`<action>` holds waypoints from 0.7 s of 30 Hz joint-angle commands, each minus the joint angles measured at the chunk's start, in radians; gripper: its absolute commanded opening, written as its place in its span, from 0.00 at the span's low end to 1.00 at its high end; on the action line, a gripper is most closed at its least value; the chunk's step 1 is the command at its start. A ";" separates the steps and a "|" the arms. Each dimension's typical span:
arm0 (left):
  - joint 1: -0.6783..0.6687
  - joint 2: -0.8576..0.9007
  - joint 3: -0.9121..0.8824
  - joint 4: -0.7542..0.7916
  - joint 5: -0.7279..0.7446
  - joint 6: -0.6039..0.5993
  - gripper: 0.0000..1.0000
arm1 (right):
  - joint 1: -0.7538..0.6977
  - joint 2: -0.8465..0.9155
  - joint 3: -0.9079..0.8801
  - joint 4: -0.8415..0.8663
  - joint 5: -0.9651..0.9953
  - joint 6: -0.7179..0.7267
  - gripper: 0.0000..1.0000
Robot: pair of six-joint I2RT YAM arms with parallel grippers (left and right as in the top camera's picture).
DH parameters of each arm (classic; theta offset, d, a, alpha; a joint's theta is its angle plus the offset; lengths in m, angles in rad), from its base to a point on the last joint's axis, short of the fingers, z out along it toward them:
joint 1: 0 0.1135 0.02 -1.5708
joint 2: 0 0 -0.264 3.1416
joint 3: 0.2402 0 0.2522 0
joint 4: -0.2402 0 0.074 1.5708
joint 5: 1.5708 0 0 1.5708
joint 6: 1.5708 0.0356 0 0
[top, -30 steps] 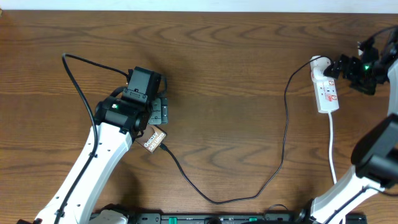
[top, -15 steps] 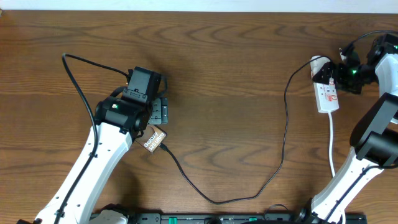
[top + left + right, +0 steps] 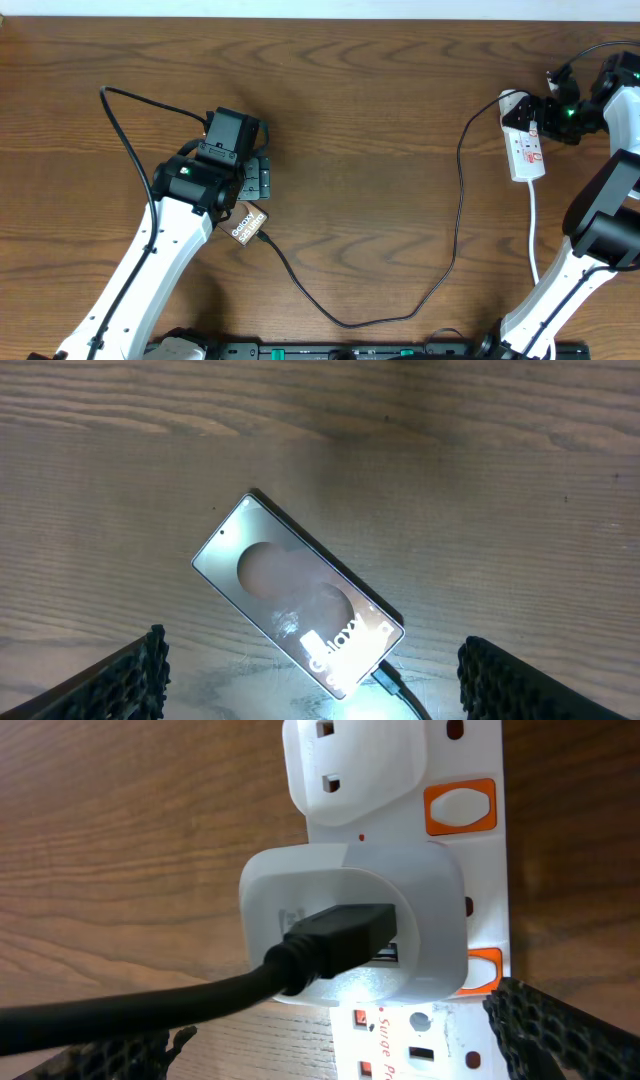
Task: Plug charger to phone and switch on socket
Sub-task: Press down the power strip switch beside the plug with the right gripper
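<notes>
The dark brown wood-grain table (image 3: 380, 90) filled nearly the whole overhead view, with only a pale strip showing past its far edge. The phone (image 3: 300, 595) lay flat and askew on the wood beneath the left gripper (image 3: 310, 660), whose fingers stood wide apart. The charger (image 3: 460, 190) looped across the table, its tip at the phone's lower end. At the far right the socket (image 3: 526, 148) lay on the wood, with the right gripper (image 3: 335, 1045) spread open over its white adapter (image 3: 350, 910).
</notes>
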 commanded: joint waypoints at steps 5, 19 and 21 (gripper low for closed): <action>-0.001 -0.013 0.029 -0.003 -0.013 0.002 0.90 | 0.013 0.004 0.017 0.002 -0.034 0.015 0.99; -0.001 -0.013 0.029 -0.003 -0.013 0.002 0.89 | 0.062 0.038 0.017 0.013 -0.040 0.054 0.99; -0.001 -0.013 0.029 -0.003 -0.013 0.002 0.89 | 0.063 0.039 0.017 0.013 -0.040 0.061 0.99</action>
